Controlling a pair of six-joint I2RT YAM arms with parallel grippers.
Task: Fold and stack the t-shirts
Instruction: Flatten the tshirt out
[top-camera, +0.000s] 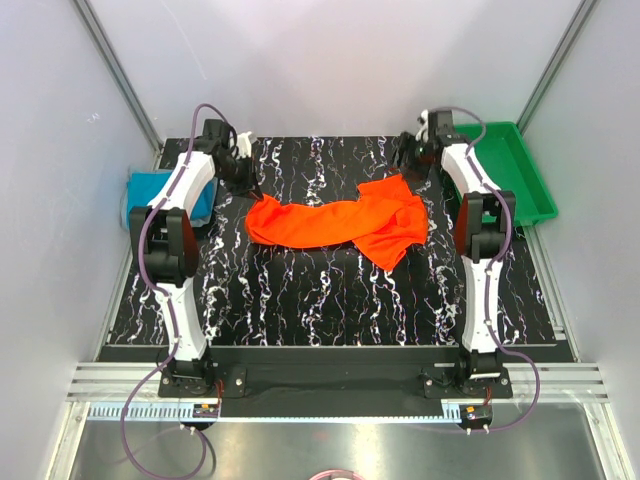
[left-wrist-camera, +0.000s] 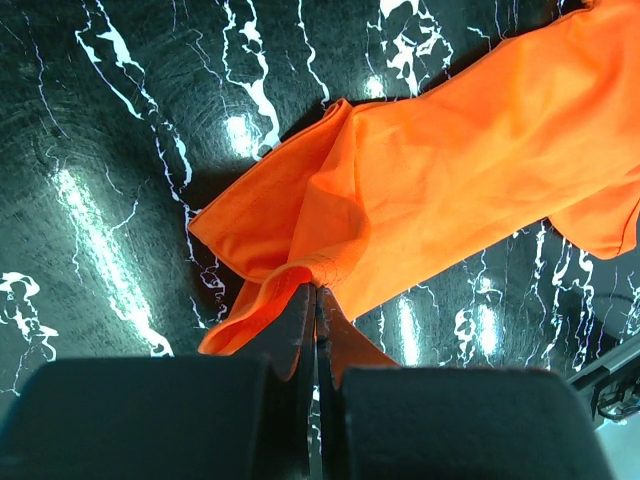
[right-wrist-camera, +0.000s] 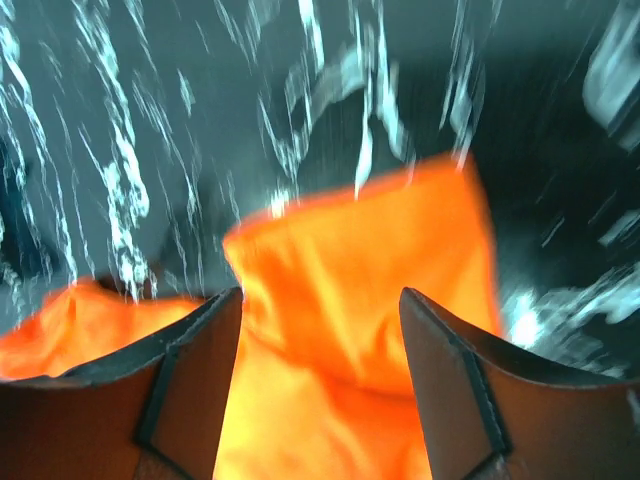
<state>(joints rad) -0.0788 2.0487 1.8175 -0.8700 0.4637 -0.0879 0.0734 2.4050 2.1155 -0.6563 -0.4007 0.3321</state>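
Left pincer (top-camera: 254, 190) (left-wrist-camera: 316, 296): jaws pressed together, with a bunched edge of the bright orange-red soft cloth t-shirt (top-camera: 340, 222) (left-wrist-camera: 450, 190) nipped between the tips. The shirt is laid as a rumpled band from this pincer across to the right pincer (top-camera: 407, 172) (right-wrist-camera: 320, 310). Right pincer: fingers (right-wrist-camera: 190, 380) held wide apart, orange cloth seen between and below them; contact cannot be judged, the wrist view being blurred

Surroundings: a teal-blue cloth t-shirt (top-camera: 150, 190) is noted outboard of the left pincer, partly hidden by the left arm, at the edge of the black white-veined marbled table top (top-camera: 300, 290) (left-wrist-camera: 100, 150). A rigid green plastic tray (top-camera: 525, 175) is noted outboard of the right pincer, close beside that arm. White enclosure walls (top-camera: 330, 70) are seen beyond both pincers. Bare marbled surface is recorded on the near side of both pincers, toward the arm bases
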